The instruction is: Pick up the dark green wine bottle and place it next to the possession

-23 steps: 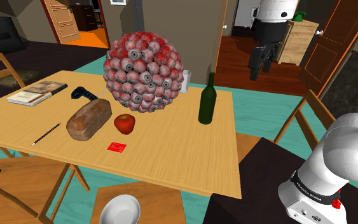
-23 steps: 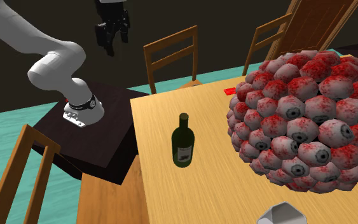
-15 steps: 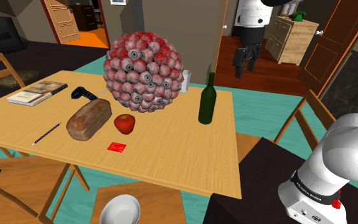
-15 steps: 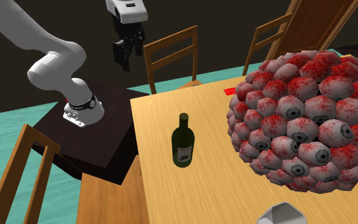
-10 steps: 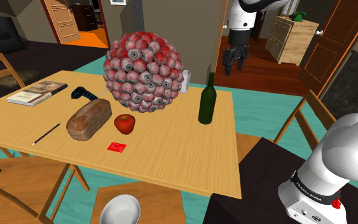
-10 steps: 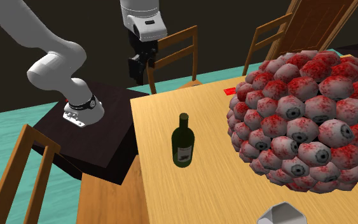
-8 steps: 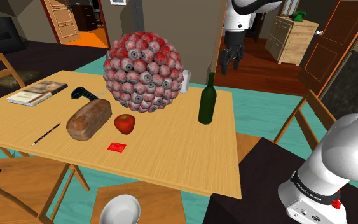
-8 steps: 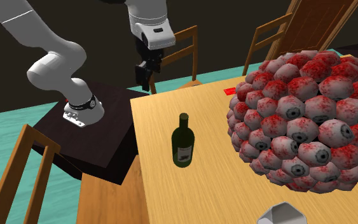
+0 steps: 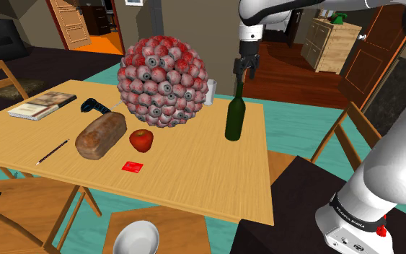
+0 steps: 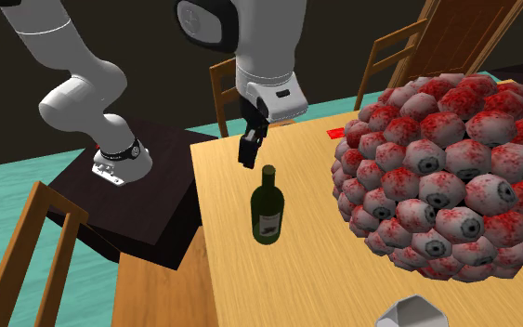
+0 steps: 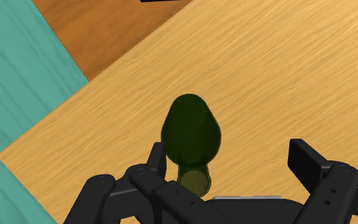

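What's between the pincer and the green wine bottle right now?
Nothing: in the second exterior view the open pincer hangs just above the wine bottle, with a bare gap between them. The wrist view shows the same.

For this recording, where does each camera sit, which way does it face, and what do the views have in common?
Shoulder view: beside and behind the stand, looking down over the wooden table toward the eyeball-covered ball; the white arm rises at its right.
Second exterior view: over the table's far side, facing back toward the stand; arm and gripper just above the dark green wine bottle.
Wrist view: on the hand, looking down onto the bottle's top; both black fingers, apart.
Shared: all three show the bottle upright on the table.
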